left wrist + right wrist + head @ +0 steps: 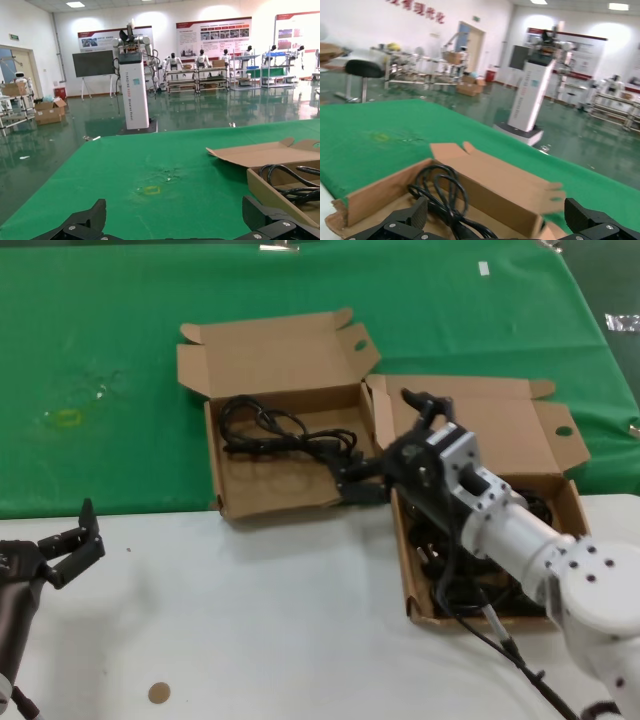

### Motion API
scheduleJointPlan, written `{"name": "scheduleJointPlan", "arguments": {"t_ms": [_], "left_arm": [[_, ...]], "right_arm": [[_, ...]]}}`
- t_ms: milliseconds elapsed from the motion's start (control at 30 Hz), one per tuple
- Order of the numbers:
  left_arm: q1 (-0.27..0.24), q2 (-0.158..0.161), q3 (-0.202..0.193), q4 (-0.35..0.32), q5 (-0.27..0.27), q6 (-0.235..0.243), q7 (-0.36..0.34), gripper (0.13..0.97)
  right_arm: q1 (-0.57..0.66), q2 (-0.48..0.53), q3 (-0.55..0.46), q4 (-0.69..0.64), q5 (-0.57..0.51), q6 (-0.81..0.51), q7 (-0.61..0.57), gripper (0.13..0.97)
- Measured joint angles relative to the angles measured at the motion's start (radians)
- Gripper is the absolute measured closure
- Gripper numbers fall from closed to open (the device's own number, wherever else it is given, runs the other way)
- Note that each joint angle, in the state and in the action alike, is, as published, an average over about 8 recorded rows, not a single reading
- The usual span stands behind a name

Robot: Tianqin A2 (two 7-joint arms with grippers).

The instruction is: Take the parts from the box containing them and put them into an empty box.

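- Your right gripper sits just right of the frame's centre in the head view, over the right-hand edge of the brown corrugated cardboard box with the wavy-edged lid flap.
- In the right wrist view its fingers are spread wide and grasp nothing, with that box's cardboard wall beyond them.
- One black power cord, a thin looped rubber cable, lies inside this box. Its loops fill the upper part of the box floor, and its right end reaches close to your right gripper.
- You see the same cord between the spread fingers in the right wrist view.
- The second brown cardboard box with the broad plain lid sits at centre right, touching the first box's right side. Your right arm crosses over it.
- More black cords lie tangled inside it, partly hidden under the arm.
- Your left gripper hangs at the lower left edge above the white table, well apart from both boxes. Its fingers are spread and hold nothing.
- Both boxes straddle the line where the white table meets the green cloth, which fills the upper part of the frame.
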Motion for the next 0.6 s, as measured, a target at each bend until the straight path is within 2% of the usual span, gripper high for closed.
{"name": "scheduleJointPlan", "arguments": {"t_ms": [233,600], "left_arm": [[0.000,0.000,0.000,0.000,0.000,0.000,0.000,0.144],[0.000,0.000,0.000,0.000,0.000,0.000,0.000,0.132]], "right_arm": [[-0.114,0.009,0.057,0.086,0.057,0.080,0.007,0.129],[-0.290,0.024,0.144,0.221,0.148,0.205,0.018,0.129]]}}
